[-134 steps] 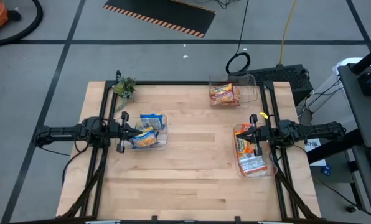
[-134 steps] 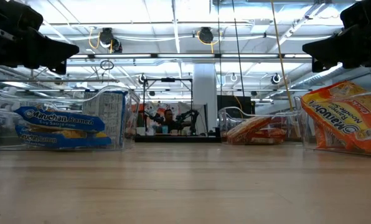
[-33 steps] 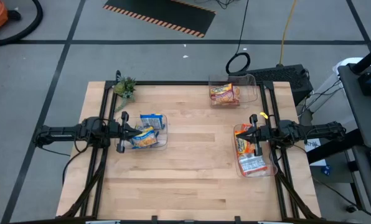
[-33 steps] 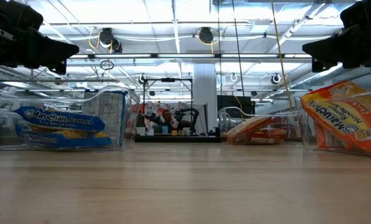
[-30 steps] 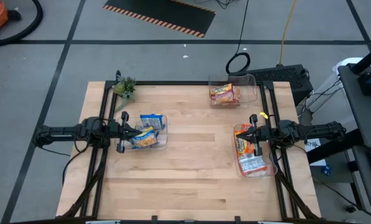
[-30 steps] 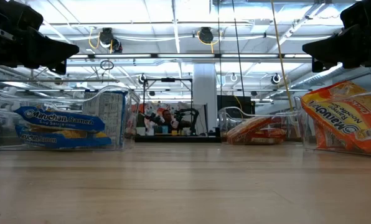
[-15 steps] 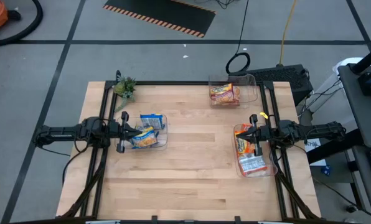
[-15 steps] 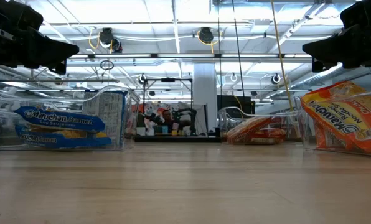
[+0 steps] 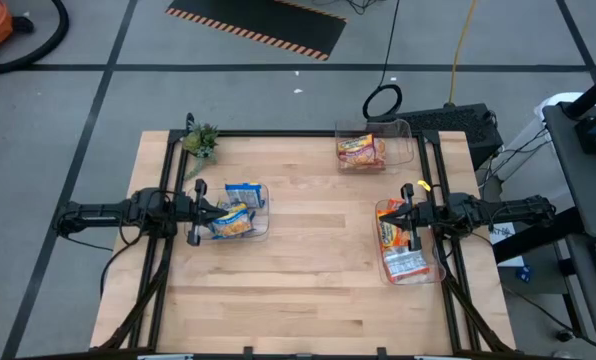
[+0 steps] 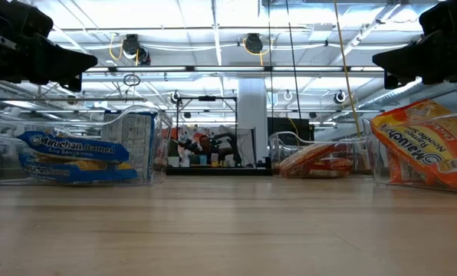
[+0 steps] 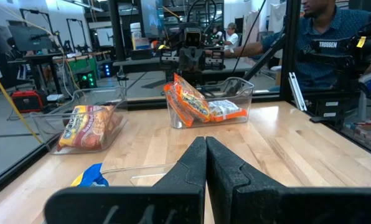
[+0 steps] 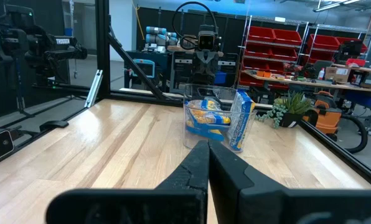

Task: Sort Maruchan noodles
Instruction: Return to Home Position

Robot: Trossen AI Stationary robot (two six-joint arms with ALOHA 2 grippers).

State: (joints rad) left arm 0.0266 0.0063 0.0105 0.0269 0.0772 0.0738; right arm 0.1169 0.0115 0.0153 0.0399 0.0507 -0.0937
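Note:
The noodle packets lie in three clear bins. Yellow-and-blue packets [image 9: 240, 210] fill the left bin [image 10: 75, 157], one standing on edge [image 12: 240, 121]. Orange-red packets [image 9: 361, 151] lie in the far bin [image 11: 89, 124]. Orange and silver-white packets [image 9: 400, 245] sit in the right bin [image 11: 204, 106], with an orange one leaning upright [image 10: 428, 153]. My left gripper [image 9: 221, 211] hangs shut above the left bin's left edge [image 11: 205, 140]. My right gripper [image 9: 386, 214] hangs shut above the right bin's far-left part [image 12: 208, 144]. Neither gripper holds anything.
A small potted plant [image 9: 200, 140] stands at the table's far-left corner. The black frame rails [image 9: 168, 260] run along the table's left and right sides. Bare wood [image 9: 308, 270] stretches between the bins and toward the near edge. A person [image 11: 335, 37] sits beyond the table.

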